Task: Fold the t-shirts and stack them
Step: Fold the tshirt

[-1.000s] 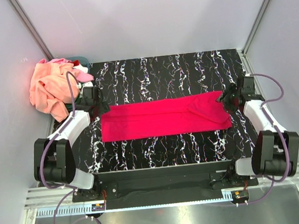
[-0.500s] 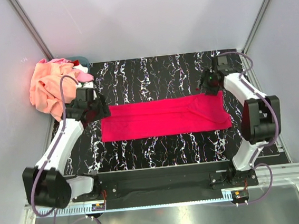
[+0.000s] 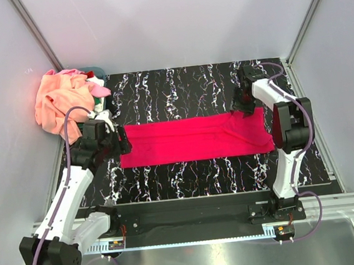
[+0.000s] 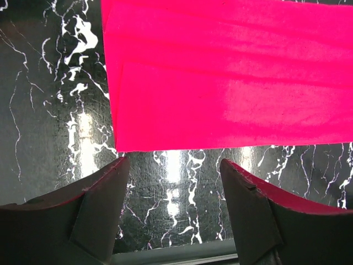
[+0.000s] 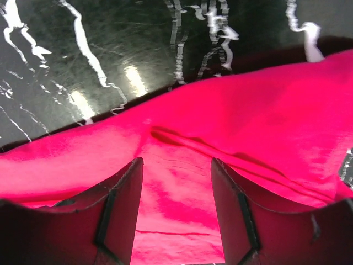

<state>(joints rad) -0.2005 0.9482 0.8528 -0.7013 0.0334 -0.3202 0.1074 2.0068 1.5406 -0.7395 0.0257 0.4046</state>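
Black marbled table [image 3: 187, 175], grey walls round it. The red shirt [image 3: 193, 138] lay mid-table as a long flat strip. Its long axis ran left-right, parallel to the near edge. The left end was cut square; the right end was wider and rumpled w/ a crease. I couldn't tell which end was the collar.

The left gripper [image 4: 171, 165] hung just off the strip's left short edge, by one corner. Its fingers were spread, w/ only table between them. The right gripper [image 5: 176, 165] sat over the cloth near the far edge, left of the far right corner, also spread. Cloth lay under the gap but wasn't pinched, as far as I could see. The other shirts, a peach and pink heap [image 3: 59, 109], sat off the far-left corner by a teal basket [image 3: 96, 72].

My read: this was the grab step ahead of the next fold. To do it well I'd drop each lower finger flat to the table, slide it under the edge and catch all layers, not just the top one. I'd also smooth that right-end crease first, else the fold goes crooked. Both ends should lift together, approx. level.
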